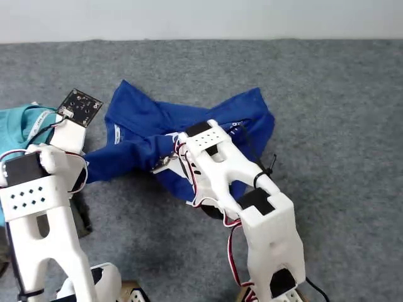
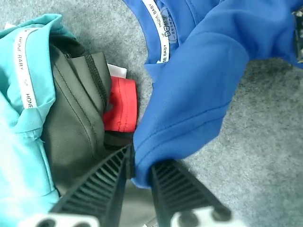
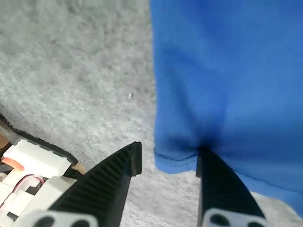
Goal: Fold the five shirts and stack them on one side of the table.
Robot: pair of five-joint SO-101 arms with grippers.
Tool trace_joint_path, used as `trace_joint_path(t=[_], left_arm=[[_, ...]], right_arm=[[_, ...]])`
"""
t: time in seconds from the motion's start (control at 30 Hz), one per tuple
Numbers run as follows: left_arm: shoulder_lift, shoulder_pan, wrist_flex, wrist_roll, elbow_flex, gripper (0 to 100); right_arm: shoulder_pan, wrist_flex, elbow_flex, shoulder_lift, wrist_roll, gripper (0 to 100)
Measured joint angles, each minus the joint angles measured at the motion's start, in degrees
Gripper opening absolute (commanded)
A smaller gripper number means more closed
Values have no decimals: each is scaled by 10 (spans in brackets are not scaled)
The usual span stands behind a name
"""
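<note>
Blue shirt [image 1: 189, 132] lying crumpled mid-table, unfolded. Left gripper [image 2: 139, 172] pinching its sleeve; right gripper [image 3: 168, 163] gaping open at the hem. Other shirts [image 2: 71, 109] sitting heaped at left, apparently unfolded.

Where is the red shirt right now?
In the left wrist view the red shirt lies at the left side of the table, tucked against the olive shirt, next to the blue shirt sleeve pinched in the left tool.

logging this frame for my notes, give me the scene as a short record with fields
blue shirt: crumpled, unfolded, mid-table
left gripper: shut on the blue shirt's sleeve cuff
right gripper: open around the blue shirt's hem
pile by left arm: teal shirt, olive garment, red garment, bunched together
table: grey, felt-like
</note>
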Motion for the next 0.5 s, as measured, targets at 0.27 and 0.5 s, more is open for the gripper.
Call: trace_joint_path(t=[0.27,0.5], left_arm=[[0,0,0,0,0,15],[0,0,0,0,0,15]], right_arm=[[-1,-7,-11,11,-33,129],[4,-21,-40,43,-33,20]])
